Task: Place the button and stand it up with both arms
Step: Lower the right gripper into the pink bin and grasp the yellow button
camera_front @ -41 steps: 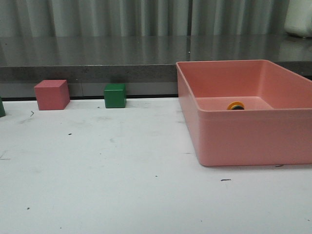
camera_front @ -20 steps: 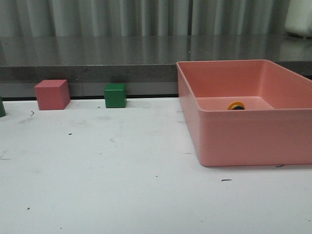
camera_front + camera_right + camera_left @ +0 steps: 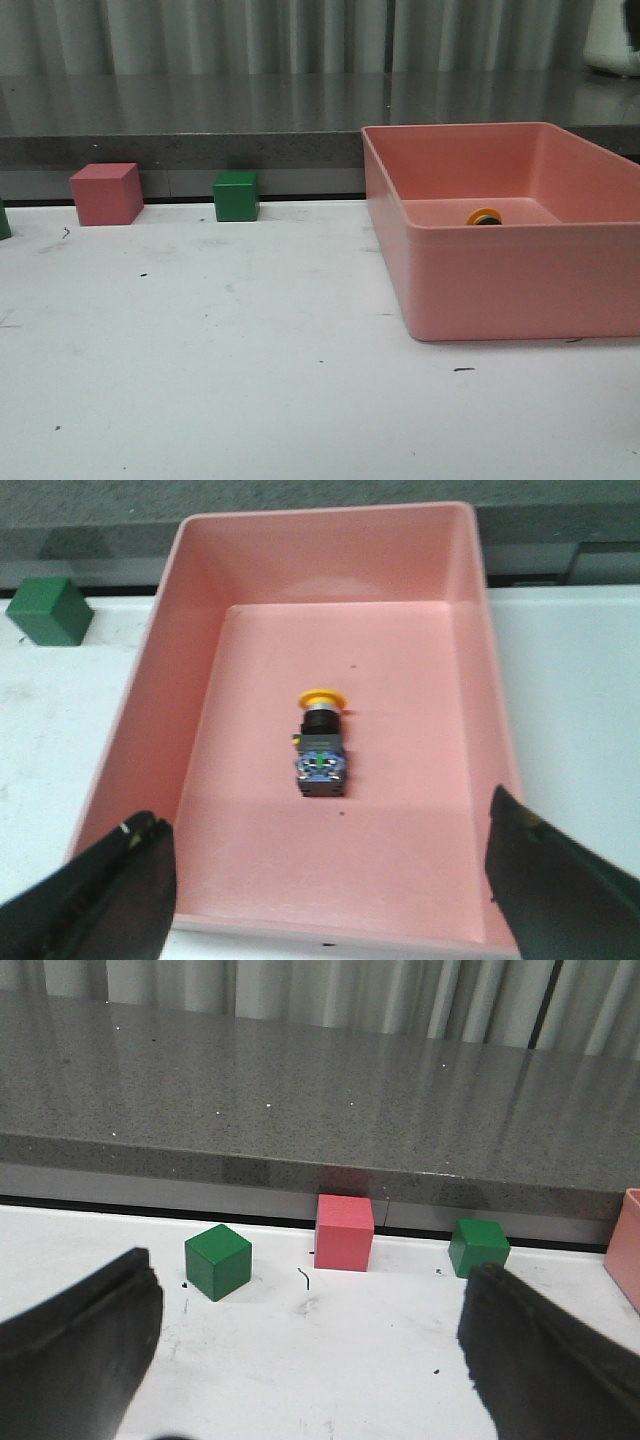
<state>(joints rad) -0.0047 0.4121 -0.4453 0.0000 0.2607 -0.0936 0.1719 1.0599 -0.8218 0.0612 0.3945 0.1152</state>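
Note:
The button (image 3: 321,746) lies on its side on the floor of the pink bin (image 3: 140,715), yellow cap toward the far wall and bluish base toward me. In the front view only the button's yellow cap (image 3: 484,216) shows over the wall of the pink bin (image 3: 500,285). My right gripper (image 3: 325,880) hangs open above the bin's near wall, empty, its fingers (image 3: 110,890) wide apart. My left gripper (image 3: 305,1345) is open over bare table at the left, holding nothing. Only a dark bit of my right arm appears in the front view, at the top right edge.
A pink cube (image 3: 105,193) and a green cube (image 3: 236,196) stand at the table's back edge; a second green cube (image 3: 217,1261) sits further left. A dark grey ledge (image 3: 200,125) runs behind the table.

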